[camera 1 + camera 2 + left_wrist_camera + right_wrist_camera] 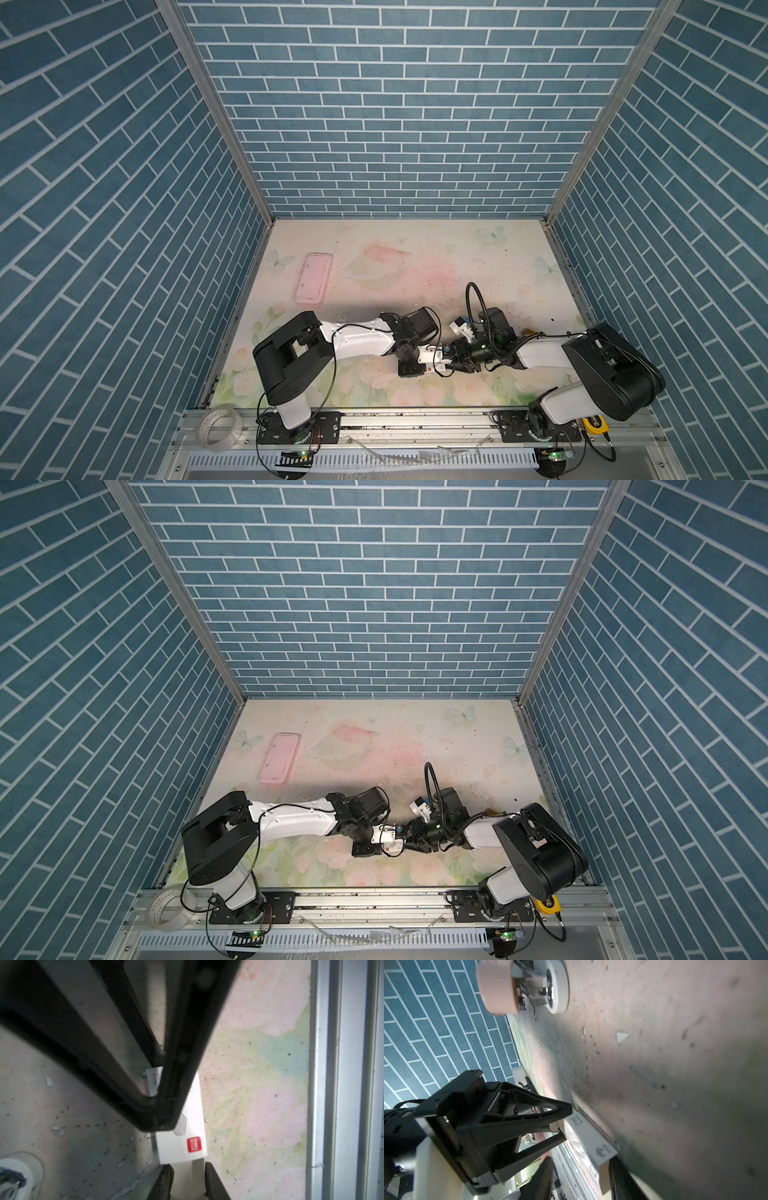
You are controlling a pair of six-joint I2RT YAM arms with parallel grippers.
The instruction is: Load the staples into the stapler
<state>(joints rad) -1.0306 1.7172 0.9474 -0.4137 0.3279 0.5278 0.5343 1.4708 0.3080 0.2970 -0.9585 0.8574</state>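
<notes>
left tool (160,1124): pinched down narrow on the plain card tray end poking out of the white sleeve (182,1147) with the red square logo; held low at the tabletop (415,266), can't tell if the sleeve rests on it or hangs just above; my guess is this is the anchor, so the tray can't slide
right tool (581,1159): comes in from the opposite end; its fingers (214,1180) stand on both sides of the white sleeve; looks medium-wide open around it; reads to me like it's set up to pull the sleeve off
staples: can't see a single one; no grey strips in any view; I'd bet they're in the tray, mostly tucked inside the sleeve
stapler (521,987): pink and white, on the tabletop, well apart from the sleeve, on the side away from the front rail (342,1084), so roughly 11 o'clock of it; metal guts show between the halves, maybe hinged open, not sure
top views: both put the tools nose to nose around 6 o'clock of the tabletop, near the rail; pink case (313,279) sits off at 10 o'clock; the arms cover the sleeve, tray and stapler, can't pick them out there
wrist views: the left one gives the logo and tray end; the right one gives the sleeve's printed side and the clearest stapler
progress: early I think; nothing loaded yet
</notes>
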